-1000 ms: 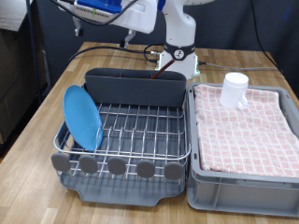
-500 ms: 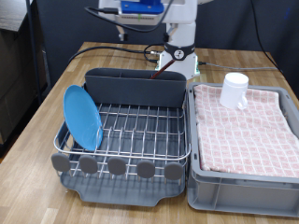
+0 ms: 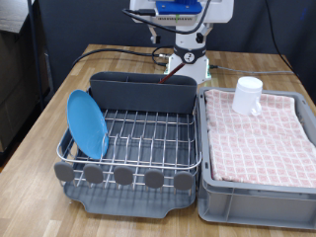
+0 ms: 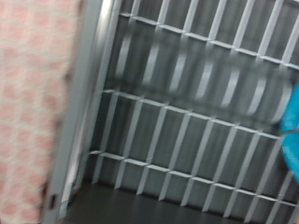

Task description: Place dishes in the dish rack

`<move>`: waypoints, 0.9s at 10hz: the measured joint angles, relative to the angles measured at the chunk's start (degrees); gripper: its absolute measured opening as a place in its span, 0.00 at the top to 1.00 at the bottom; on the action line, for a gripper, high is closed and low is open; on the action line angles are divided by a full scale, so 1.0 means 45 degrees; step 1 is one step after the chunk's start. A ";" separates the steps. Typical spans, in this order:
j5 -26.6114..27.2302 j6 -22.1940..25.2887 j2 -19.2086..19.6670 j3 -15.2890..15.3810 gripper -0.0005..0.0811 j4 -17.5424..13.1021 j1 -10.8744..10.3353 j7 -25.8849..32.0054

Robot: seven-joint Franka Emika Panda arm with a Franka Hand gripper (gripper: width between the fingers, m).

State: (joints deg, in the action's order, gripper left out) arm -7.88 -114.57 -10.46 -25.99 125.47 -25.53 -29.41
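The bright-blue plate [image 3: 87,123] stands on edge in the silver wire dish rack [image 3: 148,133], at the exterior view's left. The small white cup [image 3: 248,96] sits upside down on the pink checked cloth [image 3: 262,138] in the grey crate. The wooden spoon is out of view. My gripper's hand [image 3: 183,10] is high at the exterior view's top edge, above the grey cutlery caddy [image 3: 143,91]; its fingers point down. The blurred wrist view shows the rack wires [image 4: 187,121], the cloth [image 4: 33,84] and a sliver of the plate [image 4: 292,117].
Round grey discs [image 3: 123,176] line the rack's near edge. The grey crate [image 3: 257,197] stands against the rack on the exterior view's right. The robot base [image 3: 188,61] and cables lie behind the caddy. All rests on a wooden table [image 3: 39,148].
My hand has swung along the exterior view's top from the left towards the right. The plate and cup have not moved.
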 joint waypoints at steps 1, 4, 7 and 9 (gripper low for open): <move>0.0366 0.0418 0.0006 0.0222 0.01 -0.0032 -0.0287 0.0215; 0.0803 0.0704 0.0053 0.1038 0.01 0.0026 -0.0890 -0.0644; 0.1666 0.0882 0.0190 0.1994 0.01 0.0123 -0.1288 -0.3551; 0.2255 0.0906 0.0395 0.2508 0.01 0.0295 -0.1607 -0.4401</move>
State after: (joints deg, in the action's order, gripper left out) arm 2.27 -110.49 -8.68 -14.71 126.80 -32.76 -49.22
